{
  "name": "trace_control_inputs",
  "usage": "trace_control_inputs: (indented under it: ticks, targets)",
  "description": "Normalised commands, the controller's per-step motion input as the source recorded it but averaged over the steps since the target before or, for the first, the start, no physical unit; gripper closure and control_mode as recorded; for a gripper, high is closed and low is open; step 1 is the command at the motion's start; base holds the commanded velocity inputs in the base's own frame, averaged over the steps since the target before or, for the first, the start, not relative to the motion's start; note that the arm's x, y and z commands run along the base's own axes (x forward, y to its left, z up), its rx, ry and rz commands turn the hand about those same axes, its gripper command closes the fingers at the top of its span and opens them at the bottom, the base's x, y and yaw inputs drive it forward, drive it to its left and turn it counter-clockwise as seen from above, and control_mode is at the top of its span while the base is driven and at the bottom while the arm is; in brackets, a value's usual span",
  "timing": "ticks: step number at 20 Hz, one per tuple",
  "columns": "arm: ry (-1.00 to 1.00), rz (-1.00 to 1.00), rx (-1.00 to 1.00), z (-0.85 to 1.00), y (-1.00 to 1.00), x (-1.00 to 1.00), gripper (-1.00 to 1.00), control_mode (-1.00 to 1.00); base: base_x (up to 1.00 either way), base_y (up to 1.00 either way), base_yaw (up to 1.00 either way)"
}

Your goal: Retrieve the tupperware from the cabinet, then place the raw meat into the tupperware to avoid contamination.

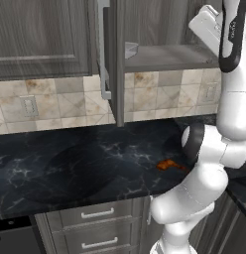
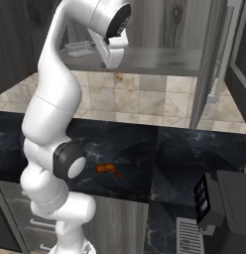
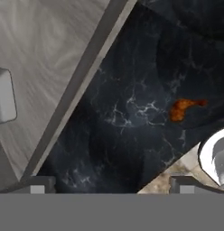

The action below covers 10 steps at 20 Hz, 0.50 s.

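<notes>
The cabinet point(image 1: 111, 59) stands open, its door swung out edge-on toward me. On its shelf point(image 2: 145, 59) sits the pale grey tupperware point(image 1: 131, 49) point(image 2: 78, 48), also at the left edge of the hand view point(image 3: 3, 94). The raw meat point(image 1: 167, 164) point(image 2: 107, 170) point(image 3: 184, 108), an orange-brown lump, lies on the black marble counter point(image 1: 95, 163) below. My gripper point(image 3: 111, 187) point(image 2: 109, 55) hangs open and empty at the shelf's front edge, pointing down, to the right of the tupperware and apart from it.
A closed wall cabinet point(image 1: 40, 34) is at the left. A tiled backsplash with an outlet point(image 1: 29, 105) runs behind the counter. Grey drawers point(image 1: 97, 214) sit under it. A dark appliance point(image 2: 216, 198) stands at the counter's right end.
</notes>
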Motion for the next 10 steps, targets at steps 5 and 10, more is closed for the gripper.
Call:
trace_control_inputs:
  ticks: [5,10]
  targets:
    - [-0.14,-0.27,0.02,-0.33,0.34,0.27,-1.00,-1.00,0.00,0.00,0.00]
    - [-0.04,-0.12,0.02,-0.47,0.16,0.06,-1.00,-1.00,0.00,0.00,0.00]
